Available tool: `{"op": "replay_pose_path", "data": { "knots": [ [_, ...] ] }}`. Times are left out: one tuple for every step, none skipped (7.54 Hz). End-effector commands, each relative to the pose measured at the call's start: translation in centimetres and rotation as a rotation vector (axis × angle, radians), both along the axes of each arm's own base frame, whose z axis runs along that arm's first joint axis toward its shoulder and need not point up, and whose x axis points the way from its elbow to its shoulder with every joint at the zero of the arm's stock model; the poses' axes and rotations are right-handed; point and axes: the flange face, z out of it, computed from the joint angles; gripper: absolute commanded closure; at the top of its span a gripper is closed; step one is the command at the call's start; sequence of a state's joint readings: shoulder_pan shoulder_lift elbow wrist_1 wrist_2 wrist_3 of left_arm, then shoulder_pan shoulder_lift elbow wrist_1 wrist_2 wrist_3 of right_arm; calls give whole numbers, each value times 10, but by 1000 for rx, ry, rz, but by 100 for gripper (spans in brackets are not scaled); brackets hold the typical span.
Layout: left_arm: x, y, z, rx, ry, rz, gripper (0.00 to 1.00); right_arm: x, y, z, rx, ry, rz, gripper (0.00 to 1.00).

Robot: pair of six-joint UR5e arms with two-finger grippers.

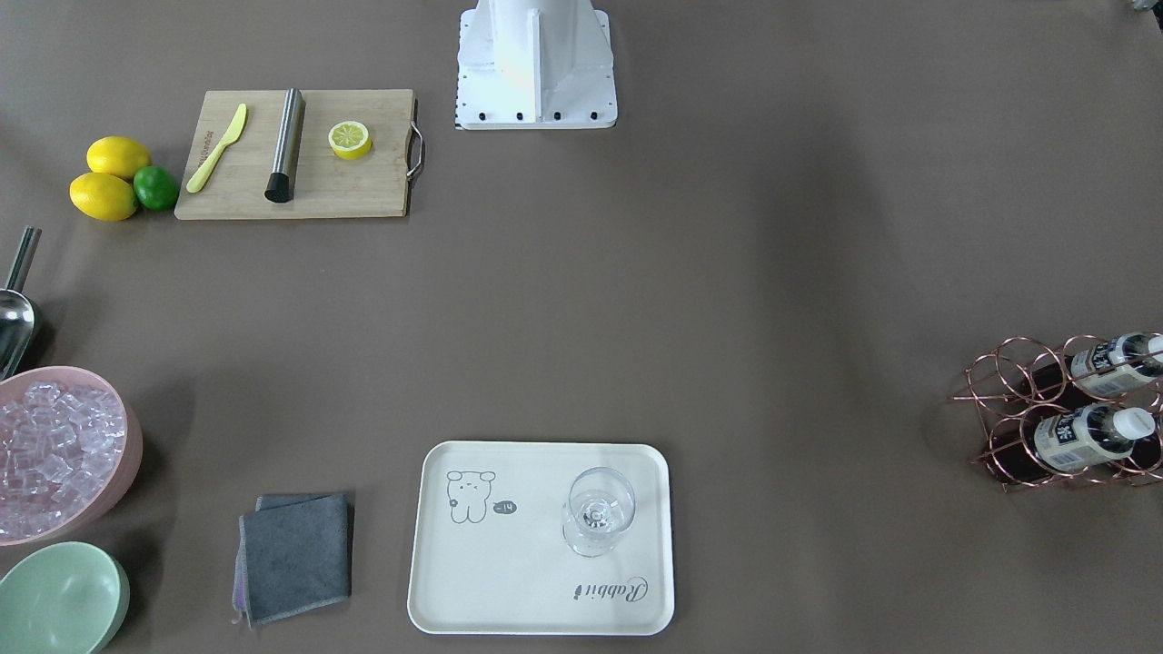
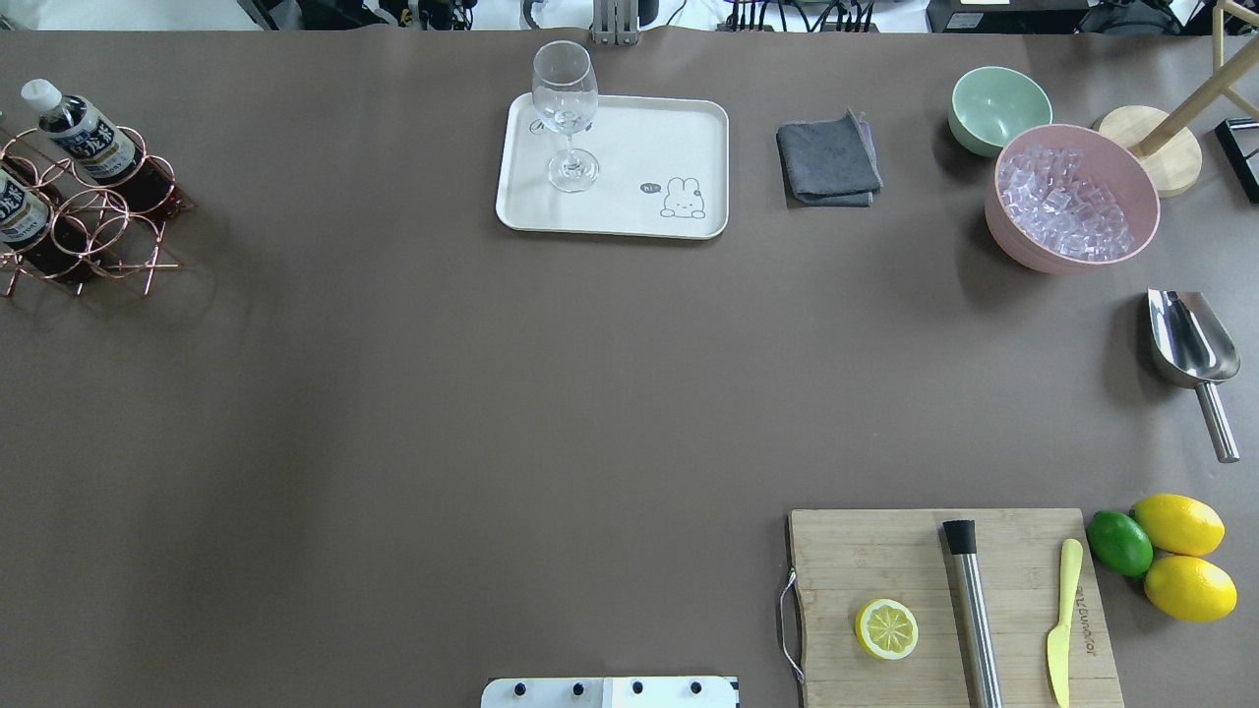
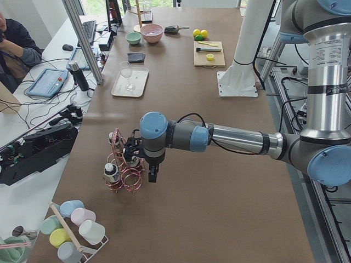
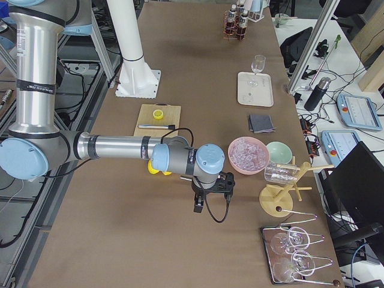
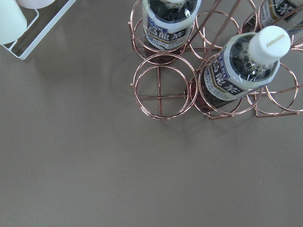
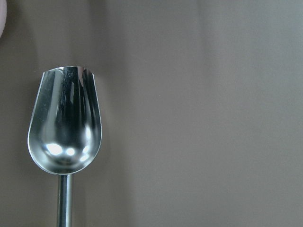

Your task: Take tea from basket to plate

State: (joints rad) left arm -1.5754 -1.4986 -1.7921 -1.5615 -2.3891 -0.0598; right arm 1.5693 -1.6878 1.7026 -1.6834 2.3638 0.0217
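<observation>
Bottles of tea (image 1: 1095, 436) with white caps stand upright in the rose-gold wire basket (image 1: 999, 372) at the table's end on my left. The basket (image 2: 98, 231) and a tea bottle (image 2: 84, 133) also show in the overhead view. The left wrist view looks straight down on the basket (image 5: 159, 85) and a tea bottle (image 5: 244, 66). The cream plate (image 1: 509, 563) (image 2: 629, 147) holds a wine glass (image 1: 597, 509). My left gripper (image 3: 151, 175) hangs above and just beside the basket; I cannot tell whether it is open. My right gripper (image 4: 199, 207) hangs over the table at the other end; I cannot tell its state either.
A cutting board (image 1: 295, 154) carries a half lemon, a yellow knife and a steel muddler. Two lemons and a lime (image 1: 154, 188) lie beside it. A pink ice bowl (image 1: 64, 450), green bowl (image 1: 59, 599), grey cloth (image 1: 295, 556) and steel scoop (image 6: 64, 127) are on my right side.
</observation>
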Motion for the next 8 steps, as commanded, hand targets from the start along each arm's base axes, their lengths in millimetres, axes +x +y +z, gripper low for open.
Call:
{"op": "replay_pose_path", "data": {
  "knots": [
    [-1, 0, -11, 34, 0, 4, 2, 0, 0, 0, 2, 0, -1, 0],
    [0, 1, -30, 103, -7, 34, 2, 0, 0, 0, 1, 0, -1, 0],
    [0, -1, -37, 221, -25, 129, 2, 0, 0, -1, 2, 0, 1, 0],
    [0, -14, -51, 317, -41, 190, 2, 0, 0, -1, 1, 0, 0, 0],
    [-1, -17, -55, 463, -75, 320, 2, 0, 0, -1, 2, 0, 1, 0],
    [-2, -28, -63, 601, -105, 436, 2, 0, 0, 0, 0, 0, 0, 0],
    [-11, -29, -67, 665, -127, 475, 2, 0, -1, -1, 1, 0, 2, 0],
    [-21, -32, -70, 769, -166, 555, 3, 0, -1, -1, 1, 0, 2, 0]
  ]
}}
